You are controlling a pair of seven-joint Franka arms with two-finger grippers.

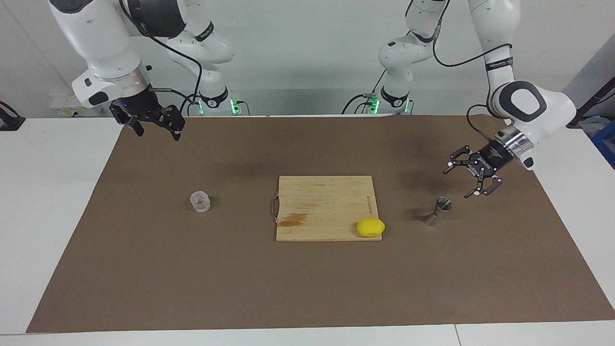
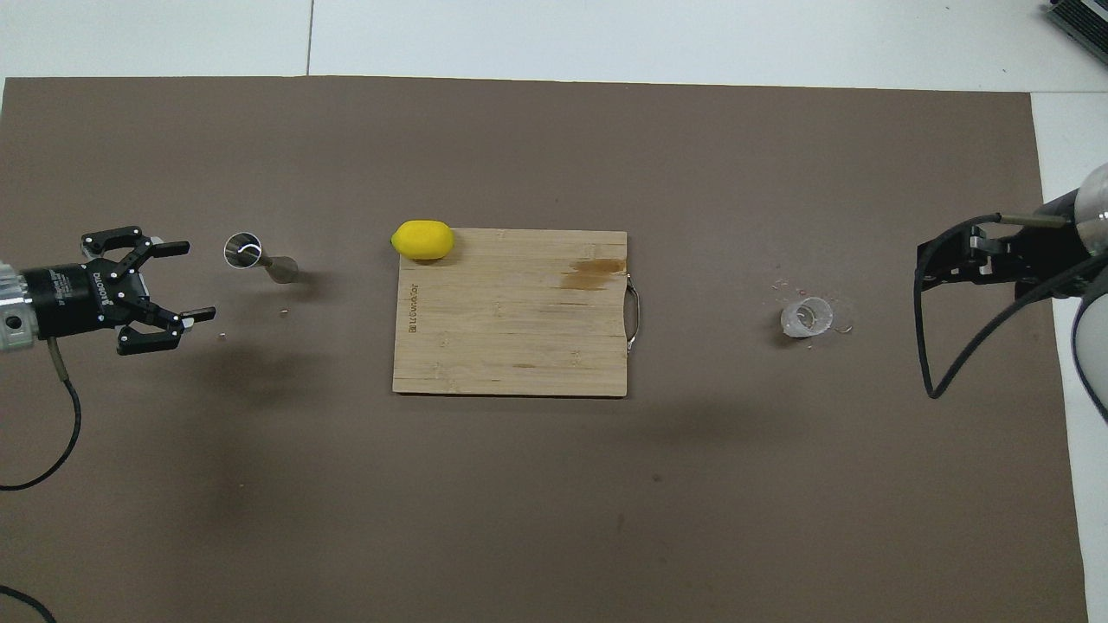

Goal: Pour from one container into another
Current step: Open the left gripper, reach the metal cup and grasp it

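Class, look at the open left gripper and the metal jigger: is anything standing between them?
Nothing visible does. The left gripper, open, hangs beside the jigger; only bare brown mat shows around them.

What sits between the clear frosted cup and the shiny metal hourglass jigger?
Overhead view: between clear frosted cup and shiny metal hourglass jigger lies the wooden cutting board with a yellow lemon-like lump.

Bright, even light from above, both views sharp. Soft blurry arm shadows on the brown mat (image 1: 307, 288). Short shadow beside the jigger (image 1: 438, 210), glint on its rim. No glare, no edge distortion.
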